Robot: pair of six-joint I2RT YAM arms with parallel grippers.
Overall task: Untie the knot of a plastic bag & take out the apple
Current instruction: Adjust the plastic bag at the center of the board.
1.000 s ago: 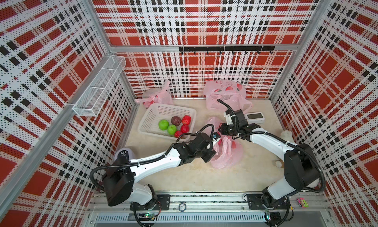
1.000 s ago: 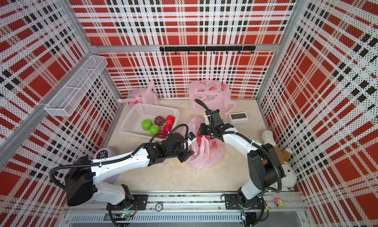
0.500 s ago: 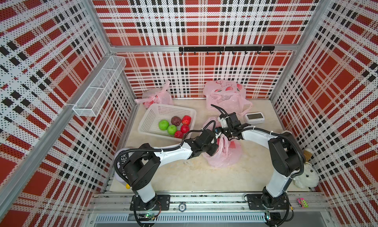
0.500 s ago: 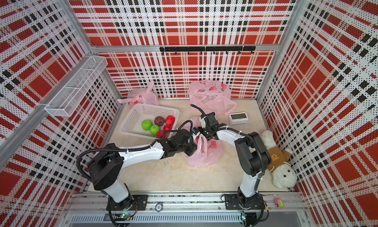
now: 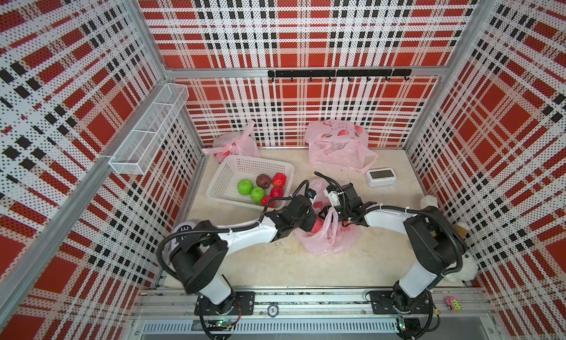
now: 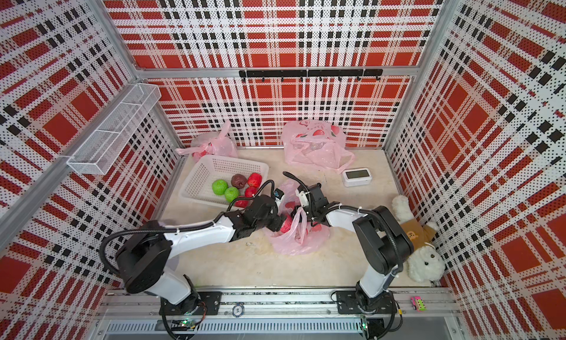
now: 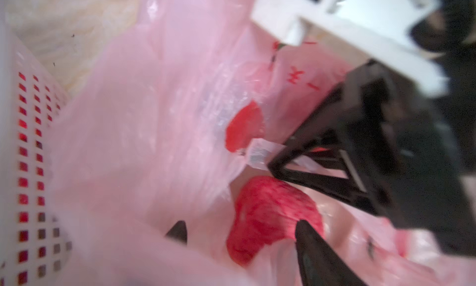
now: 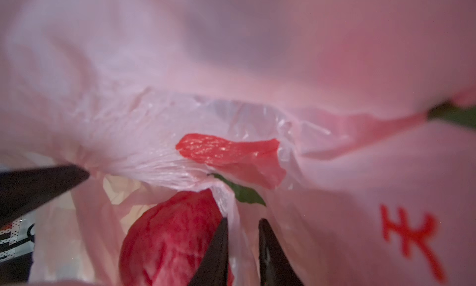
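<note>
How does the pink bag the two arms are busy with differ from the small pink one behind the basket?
The middle bag gapes open with a red apple showing; the corner bag looks tied shut. The right gripper has its fingers parted around the middle bag's film; nothing touches the corner bag. The middle bag is spread open around the apple; the corner bag sits bunched up. Both are thin pink plastic.

My count of the table
I see three thin pink plastic bags, one white perforated plastic basket, two round green fruits, four round red fruits, one dark brown fruit.
</note>
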